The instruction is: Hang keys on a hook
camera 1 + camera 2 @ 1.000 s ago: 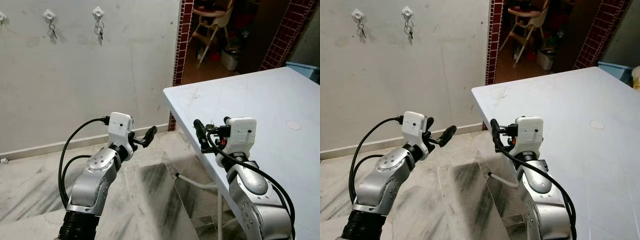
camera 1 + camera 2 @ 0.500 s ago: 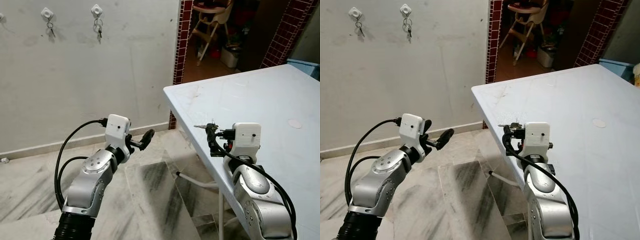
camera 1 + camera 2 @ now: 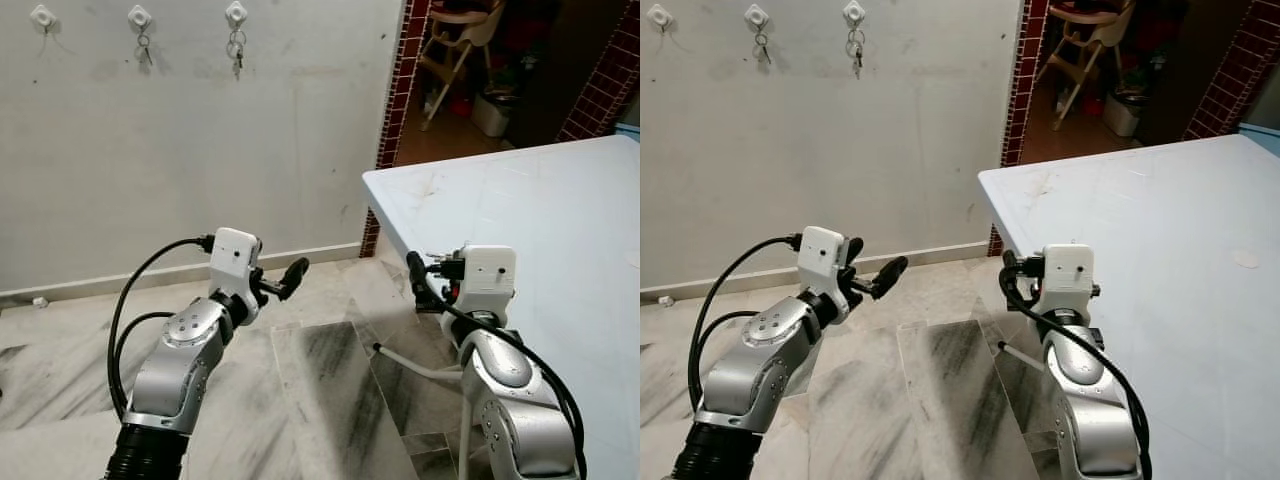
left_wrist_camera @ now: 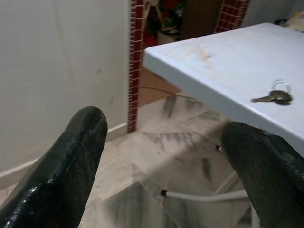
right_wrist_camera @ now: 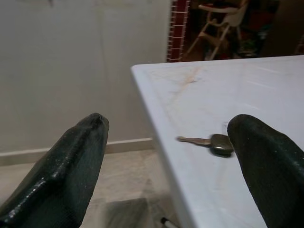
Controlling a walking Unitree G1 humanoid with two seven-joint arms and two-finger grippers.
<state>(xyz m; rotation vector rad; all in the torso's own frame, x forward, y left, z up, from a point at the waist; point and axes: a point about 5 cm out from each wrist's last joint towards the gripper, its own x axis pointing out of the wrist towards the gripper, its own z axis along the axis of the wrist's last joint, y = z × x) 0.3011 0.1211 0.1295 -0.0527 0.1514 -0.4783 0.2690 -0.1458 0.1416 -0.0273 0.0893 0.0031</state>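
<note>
Keys (image 5: 213,142) lie on the white table (image 5: 266,95) between the raised right tool's (image 5: 166,156) spread fingers.

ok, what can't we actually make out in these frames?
- Key on the table: its ring end sits behind a right gripper finger in the right wrist view.
- Keys on wall hooks: too small to count, head views.
- High chair: cut off by the top edge.

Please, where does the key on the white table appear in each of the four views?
Left wrist view: key lies on the table.
Right wrist view: key near the table edge.
Left eye view: too small to tell, by the right gripper.
Right eye view: same.
Shared landmark: table corner.
</note>
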